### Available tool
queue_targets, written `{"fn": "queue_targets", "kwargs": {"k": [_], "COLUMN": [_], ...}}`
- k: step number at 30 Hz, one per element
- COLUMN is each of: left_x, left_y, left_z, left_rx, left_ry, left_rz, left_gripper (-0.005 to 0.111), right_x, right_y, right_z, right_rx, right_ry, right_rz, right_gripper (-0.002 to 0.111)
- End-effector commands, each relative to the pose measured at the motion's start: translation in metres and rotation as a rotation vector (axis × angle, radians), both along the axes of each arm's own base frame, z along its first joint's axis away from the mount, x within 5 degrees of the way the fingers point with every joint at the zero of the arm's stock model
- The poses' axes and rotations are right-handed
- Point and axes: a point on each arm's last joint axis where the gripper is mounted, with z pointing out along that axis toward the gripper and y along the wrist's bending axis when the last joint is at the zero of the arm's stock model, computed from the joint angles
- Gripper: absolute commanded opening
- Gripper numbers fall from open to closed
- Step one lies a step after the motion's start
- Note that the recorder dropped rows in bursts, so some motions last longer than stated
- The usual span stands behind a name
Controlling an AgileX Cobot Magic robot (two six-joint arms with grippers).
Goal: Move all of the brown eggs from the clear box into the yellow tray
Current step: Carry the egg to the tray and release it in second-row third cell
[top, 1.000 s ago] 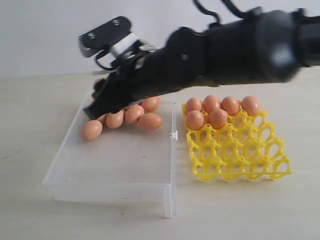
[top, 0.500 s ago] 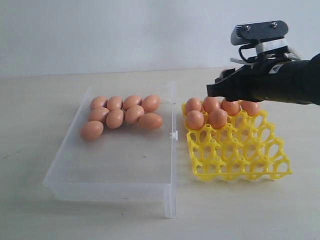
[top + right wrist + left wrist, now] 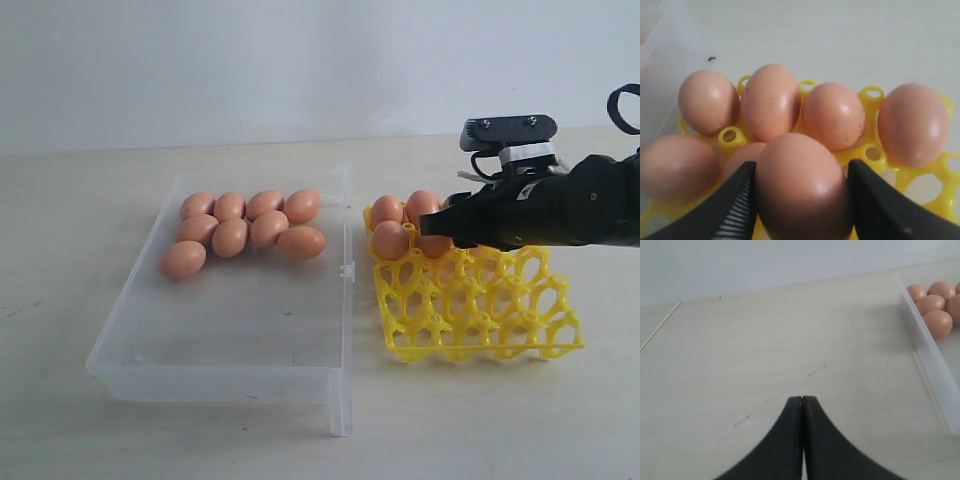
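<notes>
Several brown eggs lie bunched at the far end of the clear box. Several more sit in the back cups of the yellow tray. My right gripper hangs low over the tray's second row. In the right wrist view it is shut on one brown egg, with the seated eggs just beyond. From the exterior view the held egg is hidden by the fingers. My left gripper is shut and empty over bare table beside the box wall.
The tray's front rows are open cups. The near half of the clear box holds nothing. A small latch tab sticks out of the box wall facing the tray. A pale wall stands behind the table.
My right arm swung from the egg cluster in the clear box over to the yellow tray, then dropped lower over its second row, keeping its egg. The left gripper is unchanged.
</notes>
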Motion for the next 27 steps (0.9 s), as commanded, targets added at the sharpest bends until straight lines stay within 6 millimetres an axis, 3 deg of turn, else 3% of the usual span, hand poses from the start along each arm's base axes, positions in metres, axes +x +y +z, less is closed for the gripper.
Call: {"fn": "queue_targets", "kwargs": {"k": [1, 13, 25, 27], "left_x": [0.000, 0.000, 0.000, 0.000], "left_y": [0.000, 0.000, 0.000, 0.000], "left_z": [0.002, 0.002, 0.002, 0.002], "left_rx": [-0.006, -0.006, -0.006, -0.006], "left_ry": [-0.013, -0.013, -0.013, -0.013], "left_rz": [-0.006, -0.006, -0.006, -0.006], "left_gripper": [0.000, 0.000, 0.000, 0.000], "right_x": [0.012, 0.022, 0.021, 0.021], "right_y": [0.001, -0.013, -0.013, -0.013], "right_z": [0.002, 0.004, 0.003, 0.003], "right_rx": [-0.006, 0.007, 0.004, 0.004], "right_ry": [-0.026, -0.012, -0.002, -0.002], "right_rz": [0.006, -0.040, -0.037, -0.037], "right_gripper": [0.000, 0.000, 0.000, 0.004]}}
